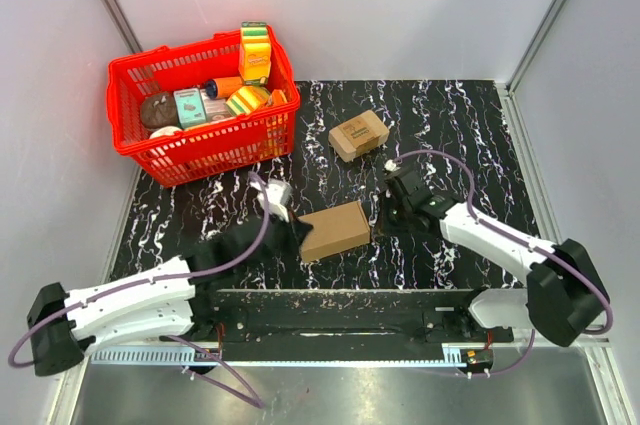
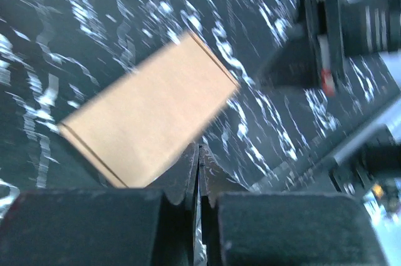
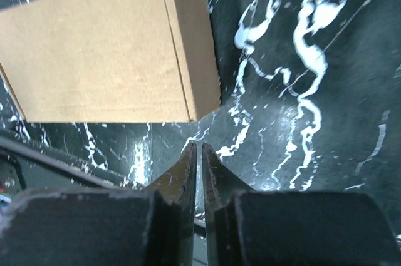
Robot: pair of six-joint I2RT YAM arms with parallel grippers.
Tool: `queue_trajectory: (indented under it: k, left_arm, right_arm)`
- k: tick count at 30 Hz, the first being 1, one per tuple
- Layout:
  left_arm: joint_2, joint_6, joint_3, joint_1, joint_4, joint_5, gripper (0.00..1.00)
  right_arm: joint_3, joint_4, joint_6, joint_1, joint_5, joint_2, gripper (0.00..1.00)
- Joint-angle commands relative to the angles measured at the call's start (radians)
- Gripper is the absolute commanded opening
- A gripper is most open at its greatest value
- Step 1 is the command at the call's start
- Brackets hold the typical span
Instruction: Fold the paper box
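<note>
The box (image 1: 335, 230) lies flat and closed at mid-frame in the top view. Its long axis runs left to right, with the right end tipped slightly up-frame. You have an arm at each short end. The left gripper (image 1: 293, 235) has its fingers pressed together and holds nothing. It shows at the left end in the top view, though contact can't be told. The right gripper (image 1: 384, 217) is also all but closed on nothing. In its wrist view the box corner lies just up-left of the tips, clearly apart. Your right arm is nearer, so any push along the axis starts there.
</note>
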Motion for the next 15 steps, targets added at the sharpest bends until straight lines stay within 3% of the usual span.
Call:
queue_trajectory:
  k: [1,4,15]
  left_arm:
    - [0.04,0.137,0.04,0.2,0.012,0.022,0.01]
    - [0.149,0.177,0.055,0.32,0.081,0.133,0.0]
    - [0.497,0.221,0.211,0.473,0.07,0.062,0.0]
  right_arm:
    - [-0.037,0.081,0.036,-0.001,-0.162,0.051,0.11]
    - [-0.058,0.116,0.042,0.0,-0.191,0.085,0.11]
    - [-0.037,0.173,0.052,0.0,-0.16,0.171,0.1]
